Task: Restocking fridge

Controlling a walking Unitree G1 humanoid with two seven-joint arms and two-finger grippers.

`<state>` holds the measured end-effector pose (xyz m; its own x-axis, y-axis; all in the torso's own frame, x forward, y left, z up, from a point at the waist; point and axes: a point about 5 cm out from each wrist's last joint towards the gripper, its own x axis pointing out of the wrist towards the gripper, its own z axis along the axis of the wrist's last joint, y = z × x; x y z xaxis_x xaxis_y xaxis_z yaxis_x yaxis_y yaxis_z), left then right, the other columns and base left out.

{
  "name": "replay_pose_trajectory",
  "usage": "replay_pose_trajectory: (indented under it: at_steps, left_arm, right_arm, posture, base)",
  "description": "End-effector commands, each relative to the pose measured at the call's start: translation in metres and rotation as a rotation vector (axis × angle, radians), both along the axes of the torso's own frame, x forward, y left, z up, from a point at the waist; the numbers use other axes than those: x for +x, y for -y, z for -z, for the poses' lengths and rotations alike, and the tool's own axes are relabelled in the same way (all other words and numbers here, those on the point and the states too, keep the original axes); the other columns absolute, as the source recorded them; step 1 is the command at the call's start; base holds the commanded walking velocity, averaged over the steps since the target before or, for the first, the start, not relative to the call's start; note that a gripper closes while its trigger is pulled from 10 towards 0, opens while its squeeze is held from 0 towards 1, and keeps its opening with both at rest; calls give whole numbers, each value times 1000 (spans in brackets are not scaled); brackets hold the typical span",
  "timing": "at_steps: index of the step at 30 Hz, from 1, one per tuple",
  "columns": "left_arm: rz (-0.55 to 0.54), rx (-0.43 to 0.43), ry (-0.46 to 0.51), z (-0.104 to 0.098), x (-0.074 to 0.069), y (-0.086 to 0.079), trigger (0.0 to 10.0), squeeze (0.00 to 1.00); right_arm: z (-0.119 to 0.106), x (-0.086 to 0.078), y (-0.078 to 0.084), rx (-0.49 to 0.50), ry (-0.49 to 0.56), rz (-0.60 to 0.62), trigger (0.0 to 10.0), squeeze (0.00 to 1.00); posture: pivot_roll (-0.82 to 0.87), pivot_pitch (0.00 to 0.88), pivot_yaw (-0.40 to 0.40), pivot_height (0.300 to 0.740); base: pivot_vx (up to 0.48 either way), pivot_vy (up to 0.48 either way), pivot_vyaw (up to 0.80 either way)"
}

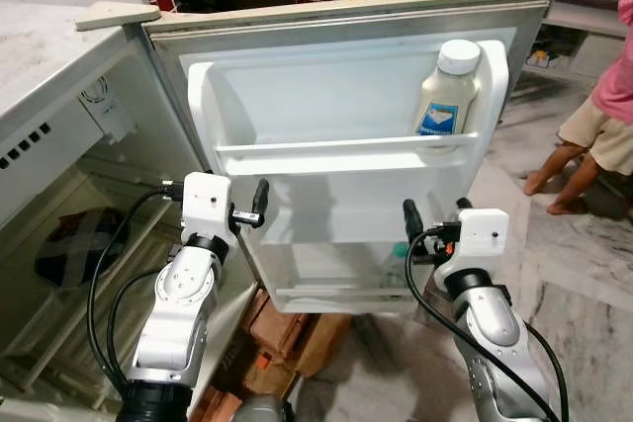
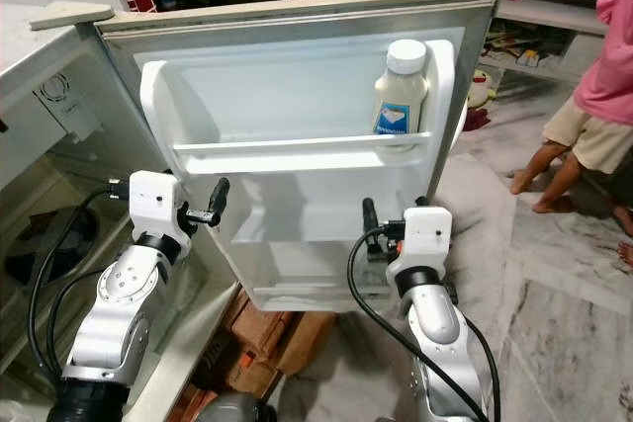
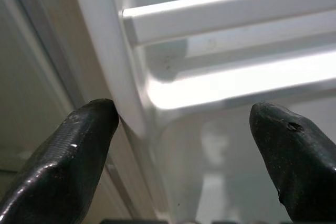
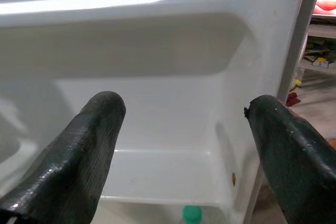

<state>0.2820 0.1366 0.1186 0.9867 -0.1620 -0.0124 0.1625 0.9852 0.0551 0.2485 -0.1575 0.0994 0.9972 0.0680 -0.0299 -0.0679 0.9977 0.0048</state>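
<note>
Left tool (image 1: 259,207) spread wide and empty, one finger against the fridge door (image 1: 346,66) edge, probably steadying it. Right tool (image 1: 433,216) open, empty, before the lower door shelf (image 1: 336,295). White bottle (image 1: 447,88) upright in the upper rack, already stocked.
</note>
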Motion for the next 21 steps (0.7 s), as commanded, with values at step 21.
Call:
replay_pose_trajectory:
  at_steps: [21]
  left_arm:
    - [25, 23, -17, 4, 3, 7, 10000, 0]
  right_arm:
    - [-14, 7, -11, 8, 81, -97, 10000, 0]
  posture:
    - [-8, 0, 67, 740]
  base:
    - [0, -412, 28]
